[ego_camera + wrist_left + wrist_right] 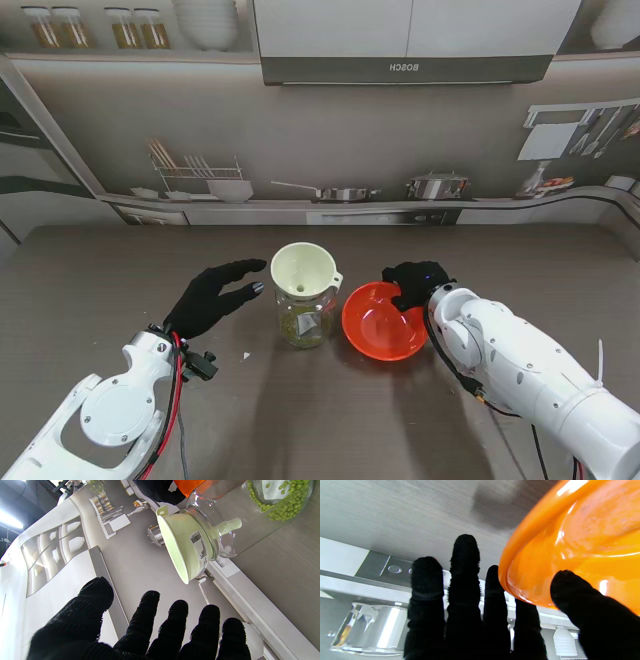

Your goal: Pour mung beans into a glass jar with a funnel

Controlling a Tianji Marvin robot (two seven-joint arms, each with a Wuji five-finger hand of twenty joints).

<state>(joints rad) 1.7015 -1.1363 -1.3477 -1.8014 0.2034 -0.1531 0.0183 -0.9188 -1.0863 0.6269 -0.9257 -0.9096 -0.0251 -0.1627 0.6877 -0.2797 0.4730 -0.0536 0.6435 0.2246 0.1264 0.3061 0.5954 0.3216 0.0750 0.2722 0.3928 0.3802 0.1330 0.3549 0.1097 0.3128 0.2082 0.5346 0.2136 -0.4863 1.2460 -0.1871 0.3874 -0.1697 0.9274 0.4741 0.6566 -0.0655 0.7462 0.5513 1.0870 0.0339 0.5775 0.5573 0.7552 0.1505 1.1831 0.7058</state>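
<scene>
Orange plastic fills much of the right wrist view: the bowl (570, 555) has the right hand at its rim, the thumb (592, 620) on one face and a finger (495, 587) behind it, but the hand (415, 285) is partly open and does not grip the bowl. From the stand's view that same bowl (383, 322) sits just right of the glass jar (303, 322), tilted up toward me, and I can see nothing inside it.

The left wrist view gives what the stand's view cannot: green mung beans (287, 502) heaped at the bottom of the jar (225, 522), and the pale funnel (185, 545) seated in the jar's mouth with its spout reaching down inside, a printed label on its outer wall. The stand's view shows the funnel (304, 270) upright on top.

The left hand (212, 298) hovers just left of the jar, fingers (175, 627) spread, holding nothing and touching nothing.
</scene>
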